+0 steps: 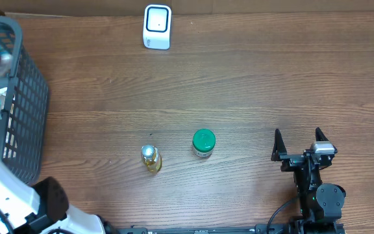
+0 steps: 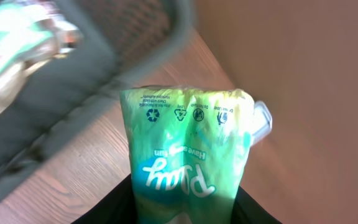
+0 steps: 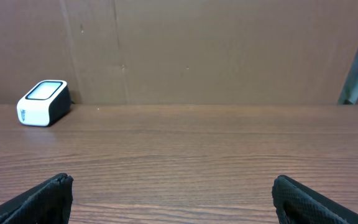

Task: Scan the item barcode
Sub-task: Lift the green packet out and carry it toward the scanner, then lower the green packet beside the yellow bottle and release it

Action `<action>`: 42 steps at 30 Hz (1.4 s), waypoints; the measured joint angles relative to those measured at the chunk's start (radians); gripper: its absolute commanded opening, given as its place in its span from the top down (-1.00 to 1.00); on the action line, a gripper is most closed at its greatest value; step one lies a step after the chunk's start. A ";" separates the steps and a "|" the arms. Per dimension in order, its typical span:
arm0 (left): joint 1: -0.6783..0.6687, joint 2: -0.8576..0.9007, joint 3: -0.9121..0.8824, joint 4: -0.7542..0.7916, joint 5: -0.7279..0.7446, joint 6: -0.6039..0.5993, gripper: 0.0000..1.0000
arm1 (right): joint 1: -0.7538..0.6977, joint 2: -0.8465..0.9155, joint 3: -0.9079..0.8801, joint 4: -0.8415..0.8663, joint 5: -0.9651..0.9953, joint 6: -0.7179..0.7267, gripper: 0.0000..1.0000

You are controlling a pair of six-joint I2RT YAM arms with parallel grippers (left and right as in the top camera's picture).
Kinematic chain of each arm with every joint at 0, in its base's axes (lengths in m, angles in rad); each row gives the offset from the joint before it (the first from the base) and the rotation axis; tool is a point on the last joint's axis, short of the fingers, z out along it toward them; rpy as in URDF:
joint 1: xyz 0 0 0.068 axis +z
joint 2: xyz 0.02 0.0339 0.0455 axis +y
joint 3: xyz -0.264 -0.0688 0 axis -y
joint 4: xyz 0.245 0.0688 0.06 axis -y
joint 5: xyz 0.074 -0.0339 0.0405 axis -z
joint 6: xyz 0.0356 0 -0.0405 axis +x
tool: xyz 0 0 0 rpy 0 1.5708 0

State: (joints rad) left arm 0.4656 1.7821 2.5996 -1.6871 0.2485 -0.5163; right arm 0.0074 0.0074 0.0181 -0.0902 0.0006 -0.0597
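Left end effector (image 2: 182,213) is gripping the green pouch (image 2: 188,149), lifted by the basket (image 1: 18,97) at the counter's (image 1: 252,84) left end. Right end effector (image 1: 299,144) gapes, idle. Looks like the carry step; next, the barcode must face the scanner (image 1: 157,26).

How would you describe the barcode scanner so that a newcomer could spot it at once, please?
Look to the far edge of the wooden table, against the brown wall. The scanner stands there alone: a small white box with rounded corners and a pale window, unlike the green-lidded jar and silver-capped bottle mid-table.
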 measured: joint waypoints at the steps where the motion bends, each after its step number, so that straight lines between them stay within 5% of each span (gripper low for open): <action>1: -0.051 0.000 -0.006 0.000 -0.012 0.026 0.20 | 0.000 0.000 0.000 0.000 0.000 0.000 -1.00; 15: -0.501 -0.003 -0.536 0.029 -0.239 0.135 0.23 | 0.000 0.000 0.000 0.001 0.000 0.000 -1.00; 33: -0.741 -0.001 -1.336 0.586 -0.423 0.078 0.15 | 0.000 0.000 0.000 0.000 0.000 0.000 -1.00; 39: -0.744 -0.001 -1.458 0.717 -0.439 0.080 -0.12 | 0.000 0.000 0.000 0.000 0.000 0.000 -1.00; 42: -0.744 -0.001 -1.477 0.742 -0.441 0.084 -0.63 | 0.000 0.000 0.000 0.000 0.000 0.000 -1.00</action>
State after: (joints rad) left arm -0.2783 1.7809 1.1229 -0.9451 -0.1928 -0.4328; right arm 0.0074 0.0074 0.0185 -0.0898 0.0006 -0.0597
